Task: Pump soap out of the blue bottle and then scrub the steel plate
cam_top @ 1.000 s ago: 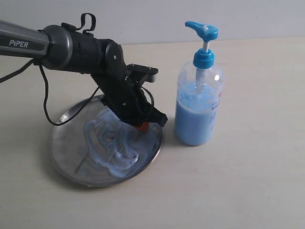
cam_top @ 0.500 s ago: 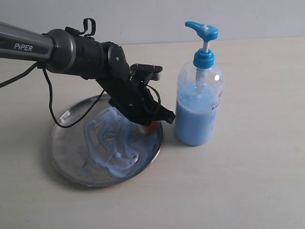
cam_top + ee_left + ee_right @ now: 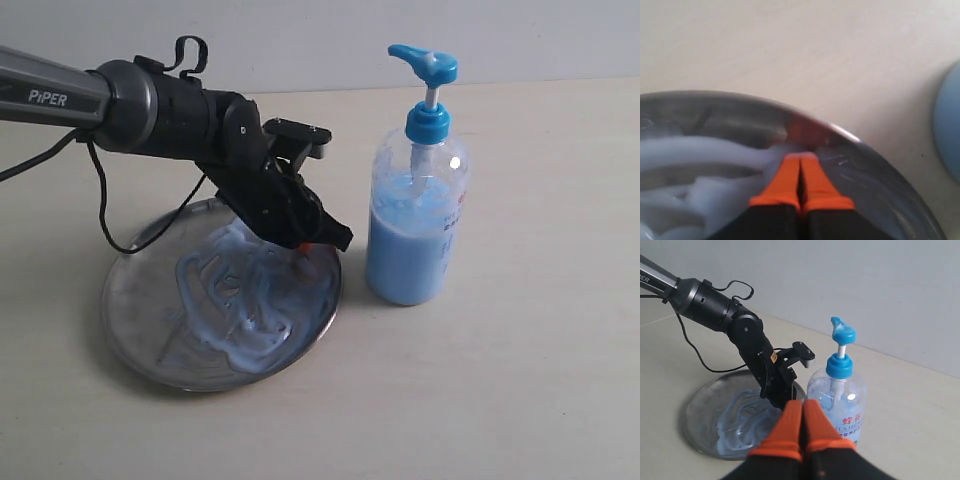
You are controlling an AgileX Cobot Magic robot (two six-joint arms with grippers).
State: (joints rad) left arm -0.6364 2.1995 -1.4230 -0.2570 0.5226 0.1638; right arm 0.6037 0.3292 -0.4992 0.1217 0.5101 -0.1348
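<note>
Left gripper (image 3: 800, 172): orange fingertips pressed together, empty, tips at creamy soap (image 3: 240, 300)
Steel plate (image 3: 130, 335): round, shiny, smeared
Right gripper (image 3: 802, 420): closed, empty

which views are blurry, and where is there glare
Left wrist view: soft throughout, with the left end effector, soap and plate rim all blurred. Right wrist view: the right end effector, close to the lens, is out of focus, while the bottle is sharp with a small bright glint. Exterior view: sharp, even light, soft shadow at the plate's edge.
</note>
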